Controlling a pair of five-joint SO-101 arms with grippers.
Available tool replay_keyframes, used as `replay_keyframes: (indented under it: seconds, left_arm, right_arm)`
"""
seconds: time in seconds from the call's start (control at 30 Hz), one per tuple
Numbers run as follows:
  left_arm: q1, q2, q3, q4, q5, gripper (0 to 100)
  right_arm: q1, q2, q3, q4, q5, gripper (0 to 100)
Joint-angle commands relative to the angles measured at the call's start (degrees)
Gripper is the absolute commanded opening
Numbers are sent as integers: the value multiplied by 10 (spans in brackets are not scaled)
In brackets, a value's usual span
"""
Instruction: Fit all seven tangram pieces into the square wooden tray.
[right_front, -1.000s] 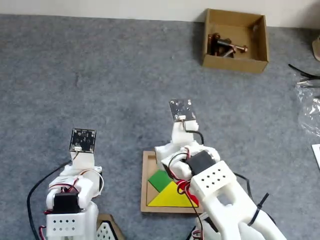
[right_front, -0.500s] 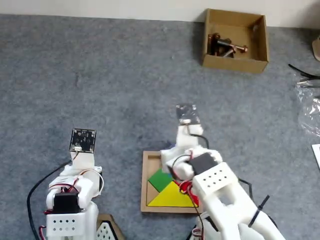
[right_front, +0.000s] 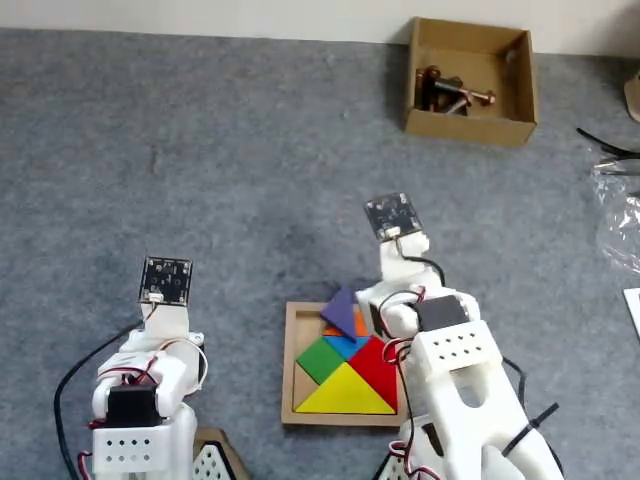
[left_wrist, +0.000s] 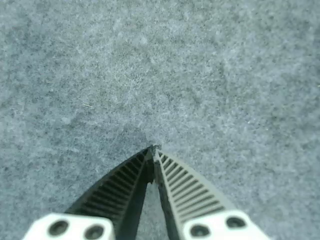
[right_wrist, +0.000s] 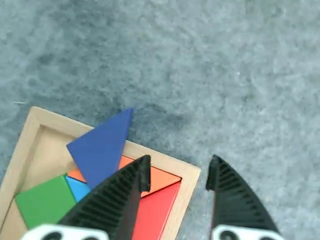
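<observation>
The square wooden tray (right_front: 290, 372) lies on grey carpet and holds green (right_front: 320, 360), yellow (right_front: 345, 392), red (right_front: 376, 360), small blue (right_front: 346, 345) and orange (right_front: 359, 324) pieces. A blue-violet triangle (right_front: 340, 310) rests tilted across the tray's far rim, partly on the orange piece. In the right wrist view my right gripper (right_wrist: 180, 165) is open above the tray's (right_wrist: 55, 121) far corner, just beside that triangle (right_wrist: 102, 145), with nothing between its fingers. My left gripper (left_wrist: 152, 149) is shut over bare carpet, well left of the tray.
A cardboard box (right_front: 470, 80) with metal and wooden parts sits at the back right. A plastic bag (right_front: 620, 225) and black cables (right_front: 600, 145) lie at the right edge. The left arm (right_front: 150, 385) stands left of the tray, the right arm (right_front: 445, 350) over its right side.
The right arm has swung to the right off the tray, uncovering the red, orange and small blue pieces and the blue-violet triangle on the far rim. The left arm has kept still.
</observation>
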Motion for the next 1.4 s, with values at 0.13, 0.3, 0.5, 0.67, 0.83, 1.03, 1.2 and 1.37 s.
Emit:
replay_keyframes:
  seconds: [0.13,0.3,0.5,0.67,0.83,1.03,1.2,1.37]
  left_arm:
    - [-6,1,12,3,3,5]
    - [-6,1,12,3,3,5]
    - [-6,1,12,3,3,5]
    - [-6,1,12,3,3,5]
    - [-6,1,12,3,3,5]
    - [-6,1,12,3,3,5]
    - [-6,1,12,3,3,5]
    - [-6,1,12,3,3,5]
  right_arm:
    - [-10,-13,14,-57,26,30]
    - [-10,-13,48,-116,27,5]
    - [-11,-12,55,-154,27,5]
    - [-29,-12,73,-144,27,5]
    - [-79,-13,97,-143,27,5]
    - [-102,-14,93,-96,27,5]
    - [-127,-15,96,-95,27,5]
    - [-128,-17,96,-95,27,5]
